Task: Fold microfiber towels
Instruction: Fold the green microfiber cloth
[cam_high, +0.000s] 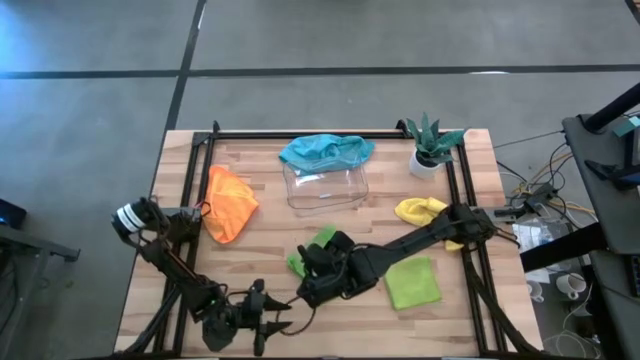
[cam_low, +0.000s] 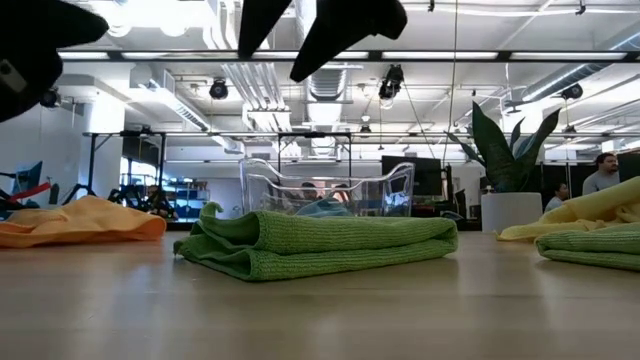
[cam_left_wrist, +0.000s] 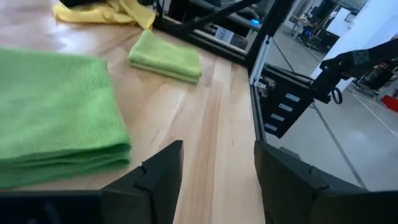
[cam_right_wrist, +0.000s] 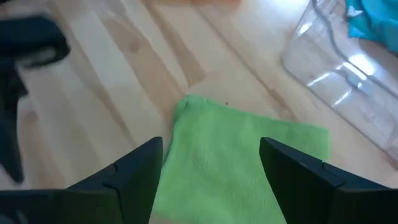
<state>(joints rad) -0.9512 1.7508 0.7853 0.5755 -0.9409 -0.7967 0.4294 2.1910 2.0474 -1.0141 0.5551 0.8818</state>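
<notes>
Directly beneath the part-open right hand the folded lime towel is seen, low centre; the left hand, also open, sits lower left, farther off.

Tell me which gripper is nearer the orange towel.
Right. The left gripper sits at the table's front edge, below the orange towel; the right gripper hangs over a lime green towel, nearer, to its right.

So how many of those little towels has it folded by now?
Two lime green towels look folded: one at the right, one under the right tool, which hangs open above it. The left tool is open, holding nothing. The orange, yellow and teal towels lie crumpled.
</notes>
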